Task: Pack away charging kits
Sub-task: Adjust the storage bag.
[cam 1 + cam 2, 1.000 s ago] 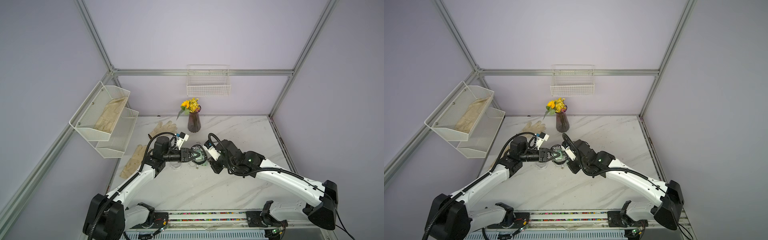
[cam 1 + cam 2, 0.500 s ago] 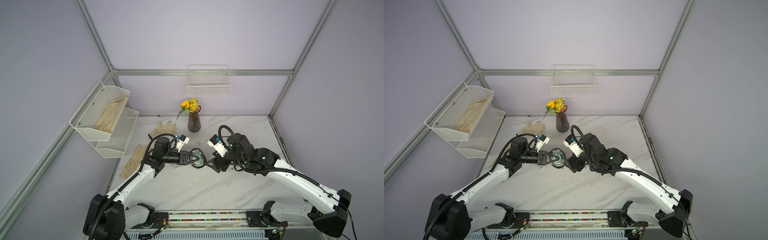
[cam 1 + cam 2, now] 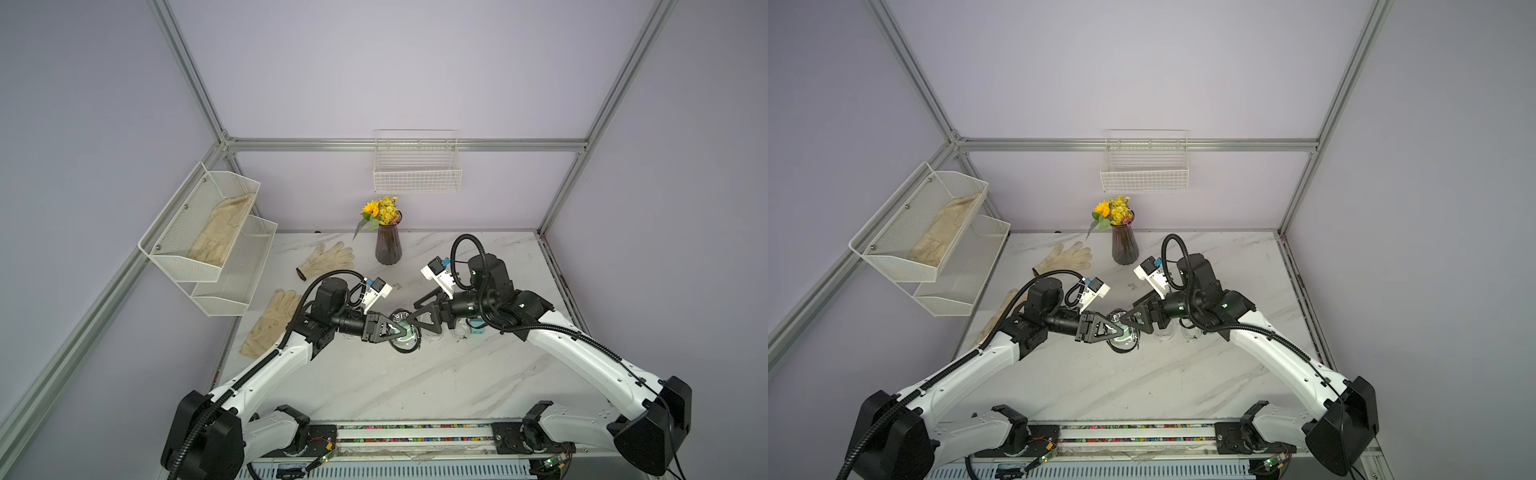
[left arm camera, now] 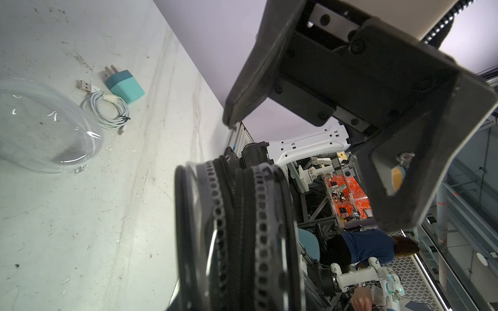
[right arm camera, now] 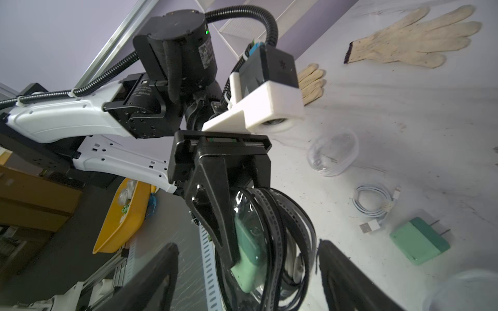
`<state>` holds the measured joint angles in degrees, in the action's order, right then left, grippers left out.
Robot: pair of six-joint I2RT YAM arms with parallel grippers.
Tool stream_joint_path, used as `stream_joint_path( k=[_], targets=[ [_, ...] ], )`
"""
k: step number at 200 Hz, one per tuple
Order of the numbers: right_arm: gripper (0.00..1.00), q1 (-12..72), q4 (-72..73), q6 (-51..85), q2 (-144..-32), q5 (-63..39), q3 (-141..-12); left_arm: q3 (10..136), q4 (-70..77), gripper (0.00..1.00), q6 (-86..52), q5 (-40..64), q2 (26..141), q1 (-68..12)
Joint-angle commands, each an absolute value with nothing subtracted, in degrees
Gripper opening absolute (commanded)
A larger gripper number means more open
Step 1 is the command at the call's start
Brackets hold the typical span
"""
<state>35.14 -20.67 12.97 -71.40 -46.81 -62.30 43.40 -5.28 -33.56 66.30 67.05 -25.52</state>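
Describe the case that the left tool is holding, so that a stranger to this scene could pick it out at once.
Look at the middle of the marble table, in front of the flower vase. There the left tool holds an oval clear case on edge. Unlike the plain clear cases lying nearby, its rim is black and a mint-green charger sits inside.

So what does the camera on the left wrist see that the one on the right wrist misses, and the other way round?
Only the left wrist view: the right gripper seen head-on, jaws wide apart. Only the right wrist view: the left gripper clamped on the black-rimmed case, a packed mint-green charger inside it, and cream gloves. Both: that black-rimmed case and the marble table.
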Motion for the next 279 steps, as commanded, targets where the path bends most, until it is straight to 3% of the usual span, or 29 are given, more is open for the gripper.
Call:
stream_joint_path(
  k=[1,92,185,207,243,271,279],
  targets=[
    [0.83,35.0,-14.2,16.2,-69.6,-52.3,-58.6,50.1,-3.2,0.03,-31.8,68.6,66.1,-26.1],
    [0.82,32.4,-14.3,16.5,-67.9,-47.8,-55.7,49.3,-2.7,0.04,-32.2,69.1,65.0,-27.2],
    [0.70,31.5,0.8,27.0,-69.9,-60.3,-49.0,48.7,-1.1,0.03,-32.3,69.3,64.8,-27.3],
    [0.63,31.5,2.1,27.9,-70.3,-61.4,-48.1,48.8,-0.4,0.04,-32.4,69.5,65.3,-27.3],
    [0.37,32.0,10.2,33.4,-71.3,-64.0,-45.1,49.6,0.1,0.04,-31.7,69.9,66.3,-27.3],
    [0.15,32.5,11.6,34.4,-71.9,-64.9,-44.8,50.6,0.1,0.05,-30.9,69.8,67.7,-27.3],
    [0.01,32.5,12.4,35.1,-71.7,-64.9,-44.5,50.6,0.1,0.05,-30.7,69.8,68.1,-27.3]
  ],
)
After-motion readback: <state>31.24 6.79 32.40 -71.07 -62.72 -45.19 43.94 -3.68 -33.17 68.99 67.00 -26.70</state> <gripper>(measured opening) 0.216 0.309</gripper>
